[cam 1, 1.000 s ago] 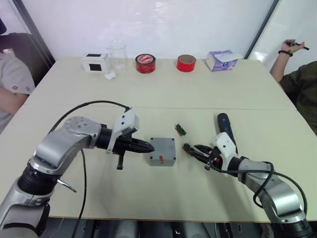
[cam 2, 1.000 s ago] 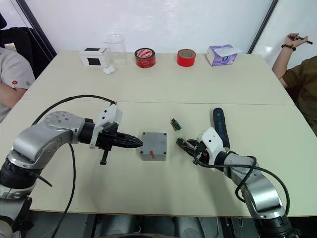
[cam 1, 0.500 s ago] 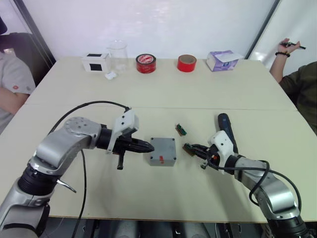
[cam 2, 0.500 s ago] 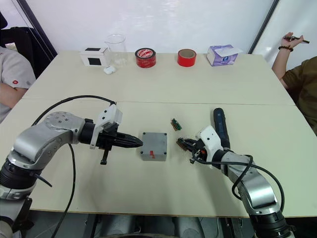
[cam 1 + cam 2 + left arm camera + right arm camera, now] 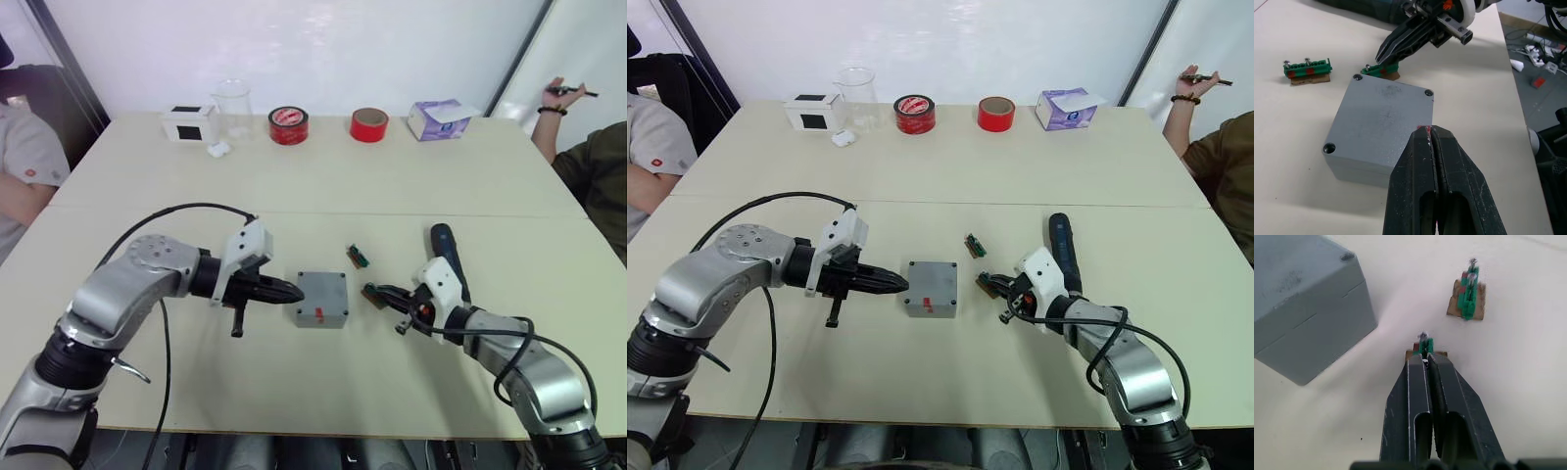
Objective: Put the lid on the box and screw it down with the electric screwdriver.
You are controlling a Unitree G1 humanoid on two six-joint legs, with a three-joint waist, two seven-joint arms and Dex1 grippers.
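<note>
The grey box (image 5: pixel 321 311) stands mid-table with the lid (image 5: pixel 1381 115) seated flush on top, screw holes showing at its corners. A red mark (image 5: pixel 318 314) is on the box's near side. My left gripper (image 5: pixel 300 291) is shut, its tips just above the box's left edge. My right gripper (image 5: pixel 1425 358) is shut with its tips on a small green strip (image 5: pixel 1423 343) just right of the box. The dark electric screwdriver (image 5: pixel 446 250) lies on the table behind my right arm. A second green strip (image 5: pixel 358 257) lies further back.
Along the far edge stand a white-and-black cube (image 5: pixel 189 123), a glass beaker (image 5: pixel 232 108), two red tape rolls (image 5: pixel 288 125) (image 5: pixel 368 124) and a tissue box (image 5: pixel 438 118). A person sits at each side of the table.
My right gripper's fingers, spread a second ago, have closed and shifted slightly left onto the green strip. The left gripper and box have stayed put.
</note>
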